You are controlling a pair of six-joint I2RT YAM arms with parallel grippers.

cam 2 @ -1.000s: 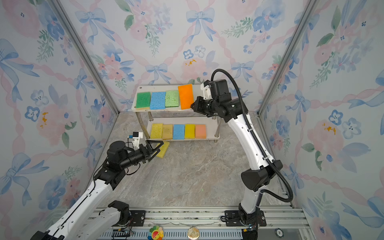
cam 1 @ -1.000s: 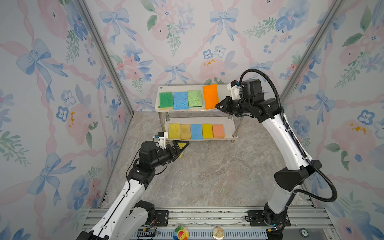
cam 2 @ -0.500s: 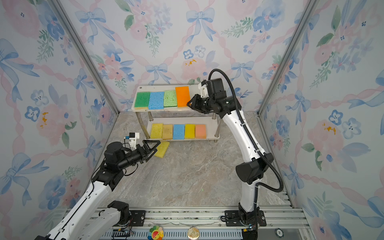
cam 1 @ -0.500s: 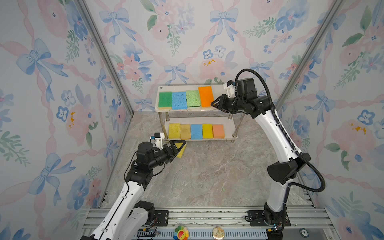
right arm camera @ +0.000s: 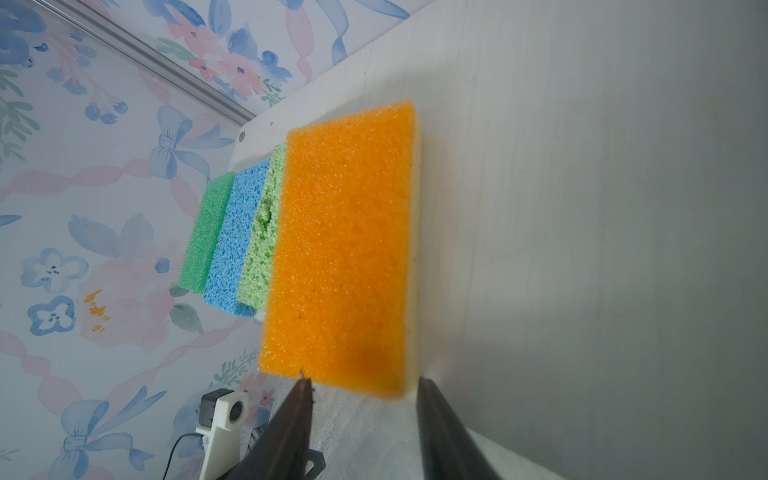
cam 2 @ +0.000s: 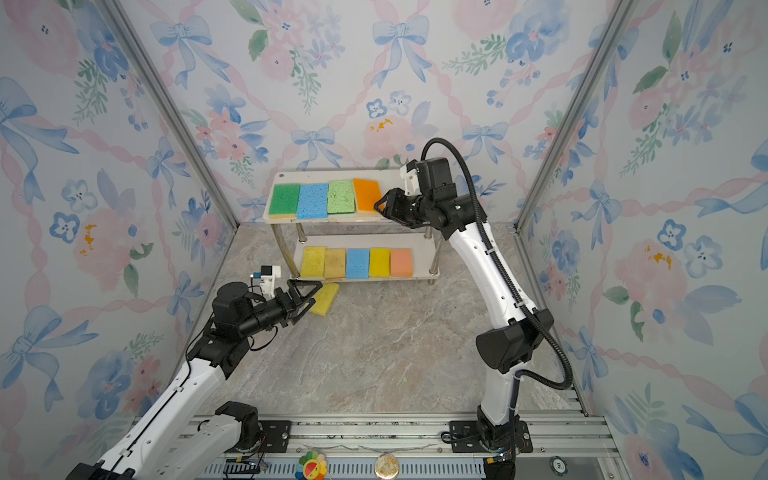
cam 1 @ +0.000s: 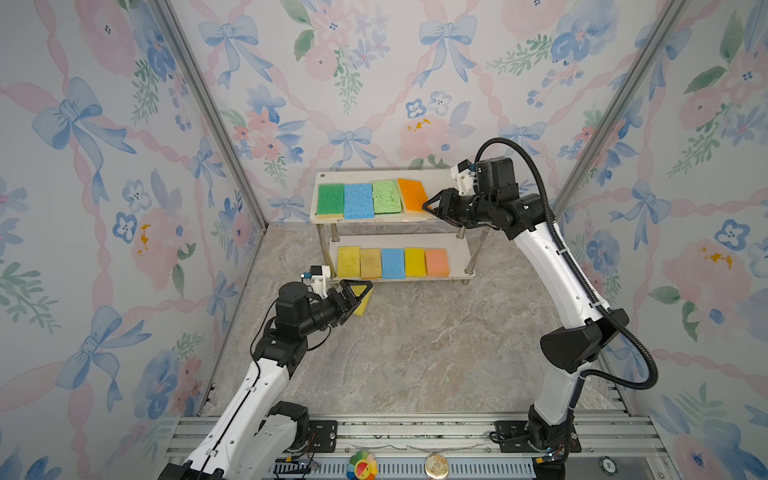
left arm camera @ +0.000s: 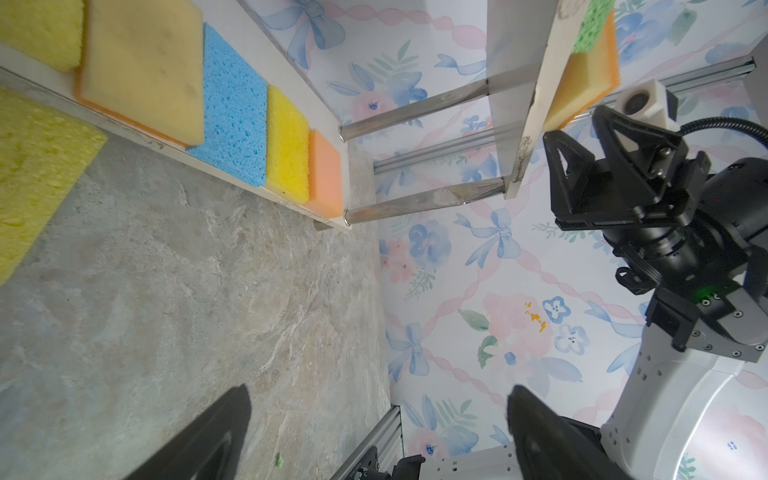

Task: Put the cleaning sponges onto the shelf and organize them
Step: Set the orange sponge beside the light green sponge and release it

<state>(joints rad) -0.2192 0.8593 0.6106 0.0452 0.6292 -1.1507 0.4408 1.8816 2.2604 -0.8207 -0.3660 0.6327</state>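
Orange sponge (right arm camera: 340, 249), white shelf (cam 1: 365, 176) — blue-and-pink floral walls (cam 1: 374, 62), grey marbled floor (cam 1: 415, 340).

On the shelf (cam 1: 477, 253), four sponges (cam 1: 358, 201) are lying side by side on the upper board (cam 1: 365, 175) and five on the lower board (cam 1: 459, 259); a loose sponge (cam 1: 364, 305) is lying on the table (cam 1: 415, 340) before its left end.

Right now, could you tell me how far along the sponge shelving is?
Done: nine foam sponges lie on the white two-tier shelf, five below, four above. In hand: nothing; the right pincer stands open by the skewed orange rectangular sponge, the left pincer open by the last yellow foam sponge on the floor. Left: shelve that one, straighten the orange.
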